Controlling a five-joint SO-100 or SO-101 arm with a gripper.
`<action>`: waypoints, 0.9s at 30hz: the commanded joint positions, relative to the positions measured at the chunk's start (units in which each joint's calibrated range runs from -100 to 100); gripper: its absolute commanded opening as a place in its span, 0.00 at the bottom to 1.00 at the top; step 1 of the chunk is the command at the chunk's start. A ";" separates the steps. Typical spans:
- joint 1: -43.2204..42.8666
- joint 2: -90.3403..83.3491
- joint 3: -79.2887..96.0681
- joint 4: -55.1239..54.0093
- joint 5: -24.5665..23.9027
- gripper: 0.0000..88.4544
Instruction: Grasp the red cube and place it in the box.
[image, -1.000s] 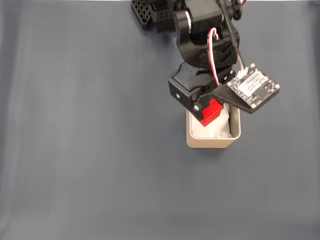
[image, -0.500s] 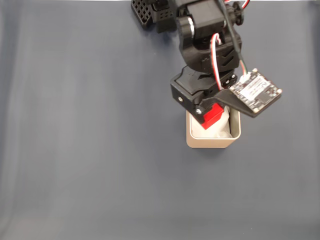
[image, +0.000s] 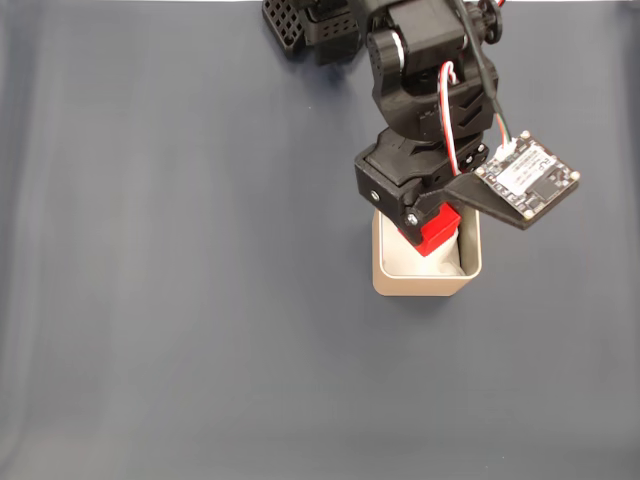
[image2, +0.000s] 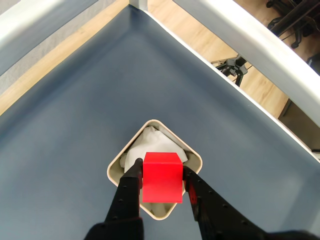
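The red cube (image: 438, 227) (image2: 161, 177) is held above the box, pinched between my two black fingers. My gripper (image: 432, 226) (image2: 161, 176) is shut on it. In the wrist view the cube hangs over the near half of the beige box (image2: 117, 165), and crumpled white paper lining (image2: 148, 144) shows inside beyond it. In the fixed view the box (image: 420, 284) stands right of centre on the dark mat, with my wrist covering its far part. The cube sits above the rim; whether it touches the paper I cannot tell.
A dark blue-grey mat (image: 180, 260) covers the table, bare to the left and in front of the box. The arm's black base (image: 310, 25) stands at the top edge. In the wrist view, pale table rails (image2: 240, 35) and wooden floor lie beyond the mat.
My gripper with the red cube has shifted right in the fixed view, from the box's left side to over its middle. The box has not moved.
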 joint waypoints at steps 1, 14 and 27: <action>-0.43 -0.49 -3.10 -0.75 -0.29 0.01; 0.14 -1.36 -0.73 -4.85 -4.74 0.31; 0.49 -1.71 0.64 -6.24 -5.42 0.44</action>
